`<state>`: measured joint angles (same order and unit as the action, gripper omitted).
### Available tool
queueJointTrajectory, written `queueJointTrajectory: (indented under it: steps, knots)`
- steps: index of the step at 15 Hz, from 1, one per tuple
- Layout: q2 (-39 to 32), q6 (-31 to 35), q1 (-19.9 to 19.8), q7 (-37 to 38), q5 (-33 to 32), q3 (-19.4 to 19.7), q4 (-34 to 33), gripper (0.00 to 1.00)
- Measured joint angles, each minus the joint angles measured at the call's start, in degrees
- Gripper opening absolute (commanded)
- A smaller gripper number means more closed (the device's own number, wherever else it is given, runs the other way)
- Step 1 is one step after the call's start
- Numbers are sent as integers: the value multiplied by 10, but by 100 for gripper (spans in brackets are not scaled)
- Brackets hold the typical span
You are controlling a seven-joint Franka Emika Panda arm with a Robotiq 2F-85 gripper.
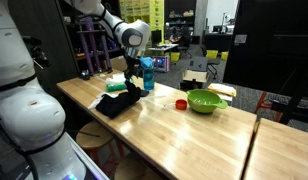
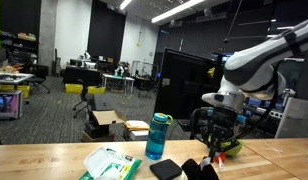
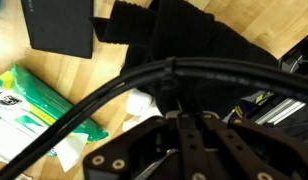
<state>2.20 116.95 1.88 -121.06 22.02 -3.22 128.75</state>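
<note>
My gripper (image 1: 132,88) (image 2: 212,150) hangs over the left part of a wooden table (image 1: 184,135). In the wrist view its two fingers (image 3: 179,117) lie pressed together. A black cloth (image 1: 116,103) (image 3: 194,40) lies crumpled right under it, and one fold rises to the fingertips, so the gripper looks shut on the cloth. A blue bottle (image 1: 147,73) (image 2: 157,137) stands upright just behind the gripper.
A green bowl (image 1: 205,100) and a small red object (image 1: 181,103) sit to the side of the cloth. A green and white packet (image 2: 109,163) (image 3: 29,105) and a flat black square (image 2: 166,168) (image 3: 59,25) lie beside the cloth. Stools stand under the table's near edge (image 1: 94,135).
</note>
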Motion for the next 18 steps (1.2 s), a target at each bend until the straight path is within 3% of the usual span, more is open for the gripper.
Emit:
queueJointTrajectory:
  steps: [11,18]
  knots:
    - [156,16,39,29,0,-1,115,1]
    - [147,-22,51,18,-20,9,137,1]
